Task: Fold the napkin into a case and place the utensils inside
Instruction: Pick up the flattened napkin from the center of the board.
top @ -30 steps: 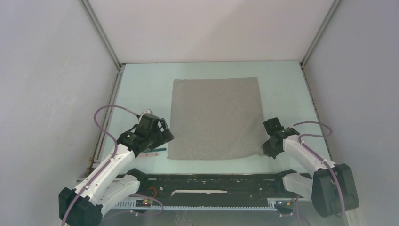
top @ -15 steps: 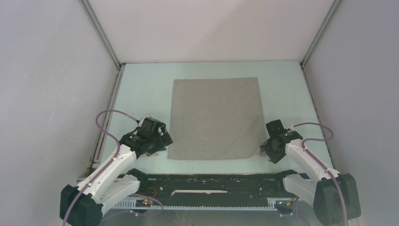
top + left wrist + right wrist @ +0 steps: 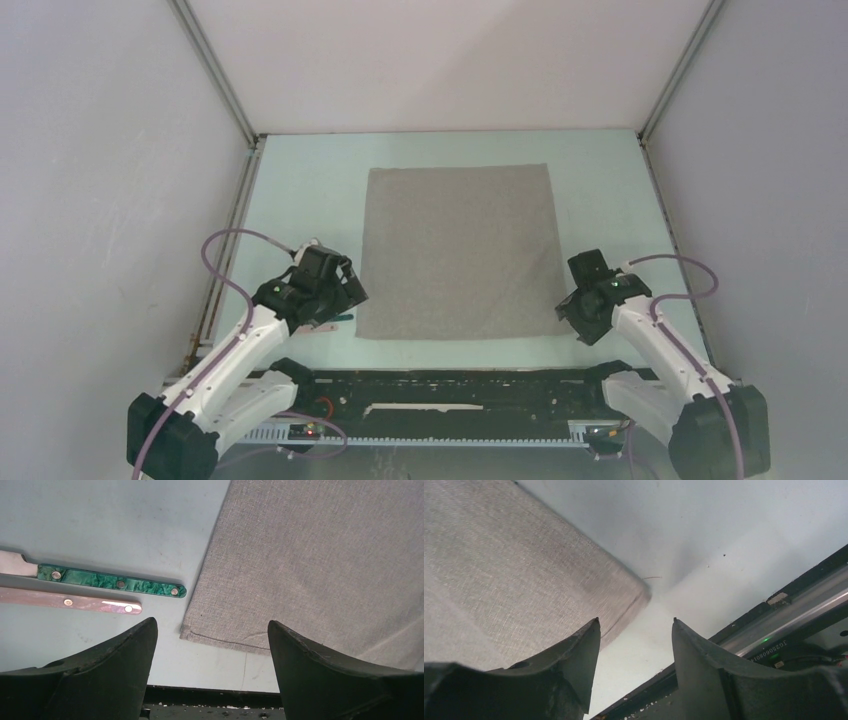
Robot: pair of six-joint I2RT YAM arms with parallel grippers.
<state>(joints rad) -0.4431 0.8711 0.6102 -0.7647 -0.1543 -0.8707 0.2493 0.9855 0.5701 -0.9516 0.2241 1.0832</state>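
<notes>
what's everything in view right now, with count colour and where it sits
napkin: 1, light grey, spread flat and unfolded in the middle of the table
green-handled utensil: 1, marbled green handle, on the table just left of the napkin's near left corner
pale-handled utensil: 1, pinkish pearly handle, lying alongside the green one on its near side
table: 1, pale blue-green, under everything
walls: white panels, at the back and both sides
rail: 1, black, along the near edge between the arm bases
left gripper: 1, black fingers, open, over the napkin's near left corner
right gripper: 1, black fingers, open, at the napkin's near right corner, holding nothing
</notes>
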